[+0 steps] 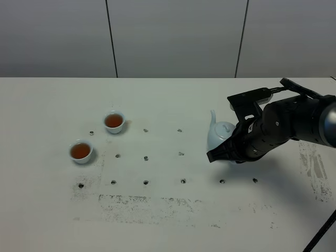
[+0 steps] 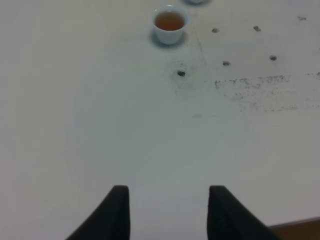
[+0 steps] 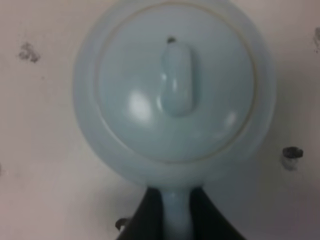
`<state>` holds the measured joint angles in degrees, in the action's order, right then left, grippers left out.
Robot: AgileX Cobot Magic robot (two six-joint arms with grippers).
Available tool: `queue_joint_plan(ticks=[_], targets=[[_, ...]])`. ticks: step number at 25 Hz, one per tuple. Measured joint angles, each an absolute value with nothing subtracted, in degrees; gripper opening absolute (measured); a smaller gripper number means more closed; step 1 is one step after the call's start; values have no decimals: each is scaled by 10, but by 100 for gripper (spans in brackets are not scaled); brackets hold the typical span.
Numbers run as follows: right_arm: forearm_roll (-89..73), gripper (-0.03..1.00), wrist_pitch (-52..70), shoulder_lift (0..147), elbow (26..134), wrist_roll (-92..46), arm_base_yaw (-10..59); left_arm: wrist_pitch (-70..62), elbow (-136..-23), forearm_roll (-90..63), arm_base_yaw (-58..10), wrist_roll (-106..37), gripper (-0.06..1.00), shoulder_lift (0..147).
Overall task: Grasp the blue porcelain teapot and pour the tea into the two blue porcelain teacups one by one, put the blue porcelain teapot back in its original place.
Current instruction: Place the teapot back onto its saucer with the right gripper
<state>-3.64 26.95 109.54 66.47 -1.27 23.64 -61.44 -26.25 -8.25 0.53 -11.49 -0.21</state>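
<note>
white table [image 1: 157, 226], scuffed, gray wall panels [image 1: 173, 37]

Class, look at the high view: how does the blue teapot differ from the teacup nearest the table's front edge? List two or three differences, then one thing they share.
The teapot is much larger than the teacup. The teapot has a lid and spout; the teacup is open and handleless. The teacup shows brown tea; the teapot's contents are hidden. The right pincer clamps the teapot's handle; the teacup stands free. Both are pale blue and glossy.

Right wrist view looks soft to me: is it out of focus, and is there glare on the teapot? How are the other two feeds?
Right wrist: the teapot fills the frame, soft-edged, with pale highlights on the lid. Left wrist: dim and slightly blurred, left gripper fingers dark silhouettes, one teacup legible. Exterior high: evenly lit, sharpest, faint shadows beside both teacups.
</note>
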Motion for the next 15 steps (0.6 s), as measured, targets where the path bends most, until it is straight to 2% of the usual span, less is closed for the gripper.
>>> queue_joint_plan(ticks=[15], targets=[[-37, 8, 262, 1109, 664, -13, 237, -614, -263, -83, 5, -115, 42, -2]])
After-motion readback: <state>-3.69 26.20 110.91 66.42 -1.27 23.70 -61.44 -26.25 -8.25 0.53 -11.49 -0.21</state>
